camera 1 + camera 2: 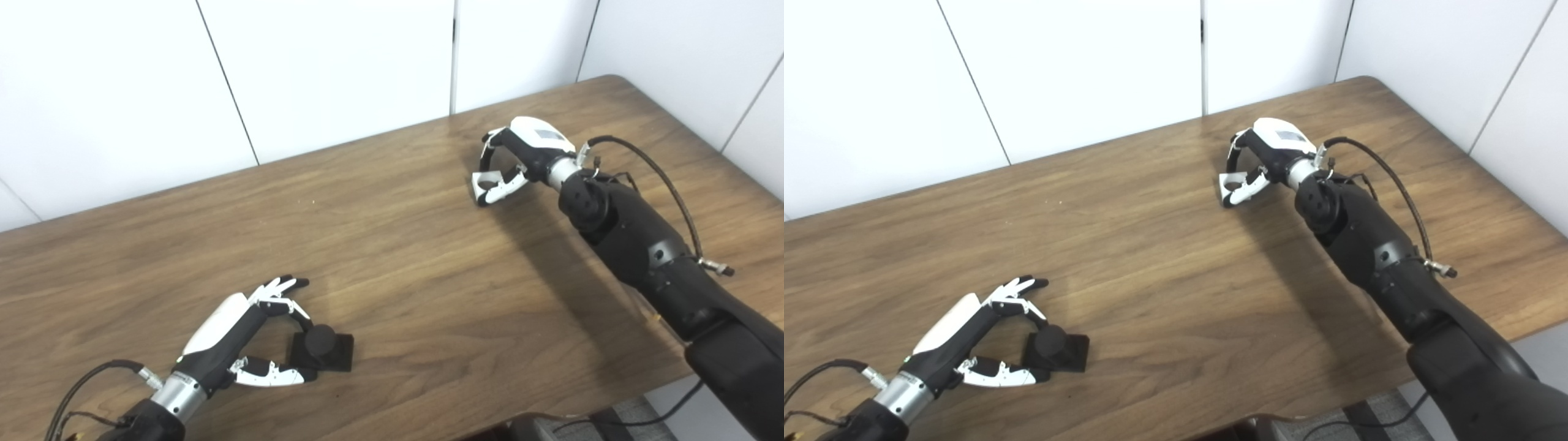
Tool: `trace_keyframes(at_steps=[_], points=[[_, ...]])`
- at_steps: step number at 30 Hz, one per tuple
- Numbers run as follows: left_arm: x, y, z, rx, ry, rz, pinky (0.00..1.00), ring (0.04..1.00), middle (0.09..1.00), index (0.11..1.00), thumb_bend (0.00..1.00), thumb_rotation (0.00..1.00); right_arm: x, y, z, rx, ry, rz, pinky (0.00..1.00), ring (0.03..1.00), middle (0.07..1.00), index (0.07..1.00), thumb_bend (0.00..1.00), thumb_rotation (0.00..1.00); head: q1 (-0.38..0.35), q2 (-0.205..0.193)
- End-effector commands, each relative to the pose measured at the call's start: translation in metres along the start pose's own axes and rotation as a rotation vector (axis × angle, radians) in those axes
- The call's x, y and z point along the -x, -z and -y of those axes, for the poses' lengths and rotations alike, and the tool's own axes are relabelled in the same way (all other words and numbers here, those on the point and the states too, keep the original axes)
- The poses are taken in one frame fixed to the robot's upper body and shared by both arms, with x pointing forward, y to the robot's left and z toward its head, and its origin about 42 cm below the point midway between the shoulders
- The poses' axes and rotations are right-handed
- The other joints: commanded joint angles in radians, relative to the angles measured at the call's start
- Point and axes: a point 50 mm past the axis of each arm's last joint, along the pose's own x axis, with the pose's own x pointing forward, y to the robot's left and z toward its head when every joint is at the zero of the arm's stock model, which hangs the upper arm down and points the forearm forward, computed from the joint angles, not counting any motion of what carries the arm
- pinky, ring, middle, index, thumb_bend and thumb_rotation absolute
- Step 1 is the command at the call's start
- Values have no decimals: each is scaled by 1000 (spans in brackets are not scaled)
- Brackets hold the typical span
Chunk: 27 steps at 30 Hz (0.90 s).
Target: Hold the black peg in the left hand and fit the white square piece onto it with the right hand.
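Near the front left of the wooden table [392,245]: black peg [321,341], a short round post upright on its flat square base, base flat on the wood. Left hand [245,331] low beside it, thumb [272,373] stretched along the near side and touching the base, fingers [288,288] arched over the far side and spread apart, one curled down close to the post. Not closed around the peg; grip loose and fairly wide (contact of the curled finger with the post too small to tell).

Far right, well apart from the peg: right hand [1258,162] down at the tabletop, fingers and thumb curled narrowly toward each other around a small white square piece [1231,182] with a hole in it. Piece pinched at the fingertips, whether resting on the wood or just clear of it not discernible.
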Motion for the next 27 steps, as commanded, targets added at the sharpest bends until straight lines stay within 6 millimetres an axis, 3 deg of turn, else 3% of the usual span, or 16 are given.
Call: trace_keyframes(at_steps=[1, 18, 27], points=[[11, 8, -3, -43, 41, -54, 1000, 1000, 950, 490, 521, 72, -2, 7, -6, 39, -25, -40, 893, 887, 848, 495, 509, 139, 0, 2], [12, 9, -5, -38, 44, -61, 1000, 1000, 948, 490, 522, 70, -1, 10, -6, 27, -25, -35, 884, 888, 845, 493, 513, 141, 12, 12], [9, 10, -6, -39, 48, -62, 1000, 1000, 953, 490, 522, 70, 6, -7, 4, 30, 52, 84, 898, 868, 821, 487, 514, 135, 10, 11]])
